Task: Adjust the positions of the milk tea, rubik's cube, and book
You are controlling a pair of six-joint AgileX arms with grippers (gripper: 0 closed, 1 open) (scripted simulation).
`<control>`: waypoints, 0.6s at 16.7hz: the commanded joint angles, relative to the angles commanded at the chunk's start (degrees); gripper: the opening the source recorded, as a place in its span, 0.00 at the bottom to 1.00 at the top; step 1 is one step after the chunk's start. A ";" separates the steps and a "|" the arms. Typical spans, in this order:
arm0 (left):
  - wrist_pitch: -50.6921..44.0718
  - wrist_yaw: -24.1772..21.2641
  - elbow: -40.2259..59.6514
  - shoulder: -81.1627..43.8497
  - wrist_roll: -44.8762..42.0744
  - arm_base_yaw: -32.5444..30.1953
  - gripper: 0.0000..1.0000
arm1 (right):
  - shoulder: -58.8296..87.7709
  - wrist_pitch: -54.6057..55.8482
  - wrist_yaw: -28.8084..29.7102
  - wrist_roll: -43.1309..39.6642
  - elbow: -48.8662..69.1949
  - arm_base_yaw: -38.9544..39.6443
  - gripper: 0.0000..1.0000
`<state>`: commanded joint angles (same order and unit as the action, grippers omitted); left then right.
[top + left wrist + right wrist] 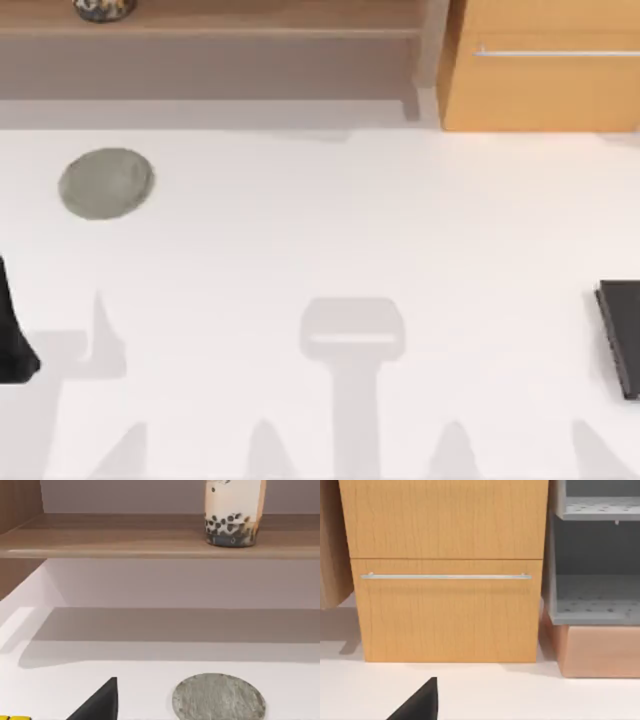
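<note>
The milk tea (233, 512) stands upright on the far-left shelf (125, 535), pearls at its base clear from the left wrist. Disc (106, 183) lies below it. I cannot tell either gripper's state.

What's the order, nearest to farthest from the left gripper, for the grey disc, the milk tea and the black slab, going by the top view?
Measured from the left arm at the table's left edge:
1. Grey disc, on the table's left side, just beyond the arm.
2. Milk tea, on the wooden shelf at the back left, past the disc.
3. Black slab, at the table's right edge.
</note>
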<state>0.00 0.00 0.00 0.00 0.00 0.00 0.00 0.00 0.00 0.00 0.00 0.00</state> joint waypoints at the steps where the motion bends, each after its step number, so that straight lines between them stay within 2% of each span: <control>1: 0.00 0.00 0.00 0.00 0.00 0.00 1.00 | 0.00 0.00 0.00 0.00 0.00 0.00 1.00; 5: 2.19 0.25 2.43 -3.65 -0.01 -0.37 1.00 | 0.00 0.00 0.00 0.00 0.00 0.00 1.00; 10: 11.46 1.31 12.73 -21.57 -0.06 -1.92 1.00 | 0.00 0.00 0.00 0.00 0.00 0.00 1.00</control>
<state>11.46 1.31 12.73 -21.57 -0.06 -1.92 0.00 0.00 0.00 0.00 0.00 0.00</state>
